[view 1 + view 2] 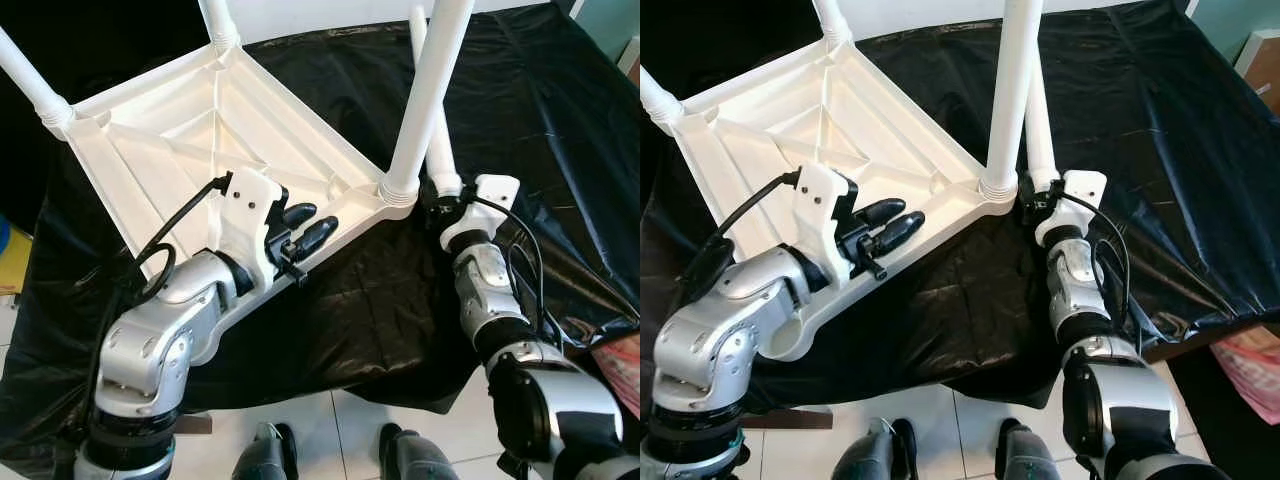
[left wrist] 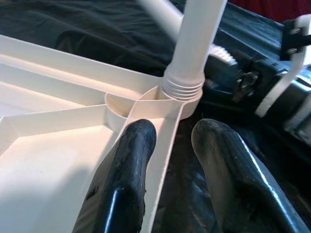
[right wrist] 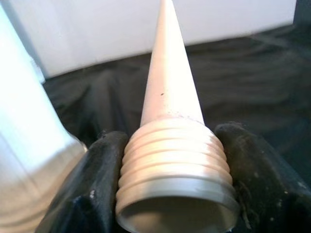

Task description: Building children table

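The left gripper is held above the upturned tabletop near its rim, its fingers parted. The right gripper is clamped on the threaded end of a loose leg, just beside the screwed-in corner leg. The tabletop lies underside up on the black-draped surface, other legs standing in its far corners.

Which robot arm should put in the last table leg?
The right gripper, probably: it is shut on the loose leg. The left gripper is held open above the tabletop.
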`<state>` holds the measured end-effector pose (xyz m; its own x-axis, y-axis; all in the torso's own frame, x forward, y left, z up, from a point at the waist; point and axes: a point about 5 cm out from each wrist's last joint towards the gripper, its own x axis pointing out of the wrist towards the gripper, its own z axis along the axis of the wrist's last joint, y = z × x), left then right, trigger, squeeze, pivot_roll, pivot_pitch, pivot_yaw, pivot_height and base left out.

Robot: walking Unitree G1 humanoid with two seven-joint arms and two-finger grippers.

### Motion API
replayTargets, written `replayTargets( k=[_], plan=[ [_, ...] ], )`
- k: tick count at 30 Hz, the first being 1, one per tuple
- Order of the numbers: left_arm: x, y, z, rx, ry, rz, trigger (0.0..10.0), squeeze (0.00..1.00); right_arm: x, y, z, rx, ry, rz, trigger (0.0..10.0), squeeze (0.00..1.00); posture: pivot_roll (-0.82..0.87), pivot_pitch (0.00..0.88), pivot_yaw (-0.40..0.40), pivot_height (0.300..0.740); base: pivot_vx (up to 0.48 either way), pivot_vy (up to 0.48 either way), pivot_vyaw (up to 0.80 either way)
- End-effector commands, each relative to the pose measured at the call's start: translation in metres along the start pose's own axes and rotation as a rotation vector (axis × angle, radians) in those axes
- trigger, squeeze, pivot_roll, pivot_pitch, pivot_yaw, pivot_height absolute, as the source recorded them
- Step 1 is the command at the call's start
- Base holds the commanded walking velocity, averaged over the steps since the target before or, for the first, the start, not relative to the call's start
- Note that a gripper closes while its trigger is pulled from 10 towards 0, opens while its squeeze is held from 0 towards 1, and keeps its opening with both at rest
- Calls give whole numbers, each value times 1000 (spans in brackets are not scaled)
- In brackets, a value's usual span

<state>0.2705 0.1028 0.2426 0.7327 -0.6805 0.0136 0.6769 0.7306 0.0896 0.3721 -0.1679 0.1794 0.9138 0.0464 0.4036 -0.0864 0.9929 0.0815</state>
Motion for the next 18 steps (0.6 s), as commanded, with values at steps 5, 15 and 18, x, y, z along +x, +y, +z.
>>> replayTargets(
  k=[5, 15, 18],
  plan=[
    [14, 8, 4, -23, -52, 17, 10000, 0, -21, 9, 17, -20, -119, -19, 10000, 0, -14, 177, 41, 740, 0, 0, 0],
    [49, 30, 3, -79, -25, 80, 10000, 0, 0, 16, 106, -78, -448, 0, 10000, 0, -111, 97, 57, 740, 0, 0, 0],
    [57, 38, -1, -94, 0, 136, 10000, 0, 3, 18, 127, -79, -517, 0, 10000, 0, -123, 85, 59, 740, 0, 0, 0]
  ],
)
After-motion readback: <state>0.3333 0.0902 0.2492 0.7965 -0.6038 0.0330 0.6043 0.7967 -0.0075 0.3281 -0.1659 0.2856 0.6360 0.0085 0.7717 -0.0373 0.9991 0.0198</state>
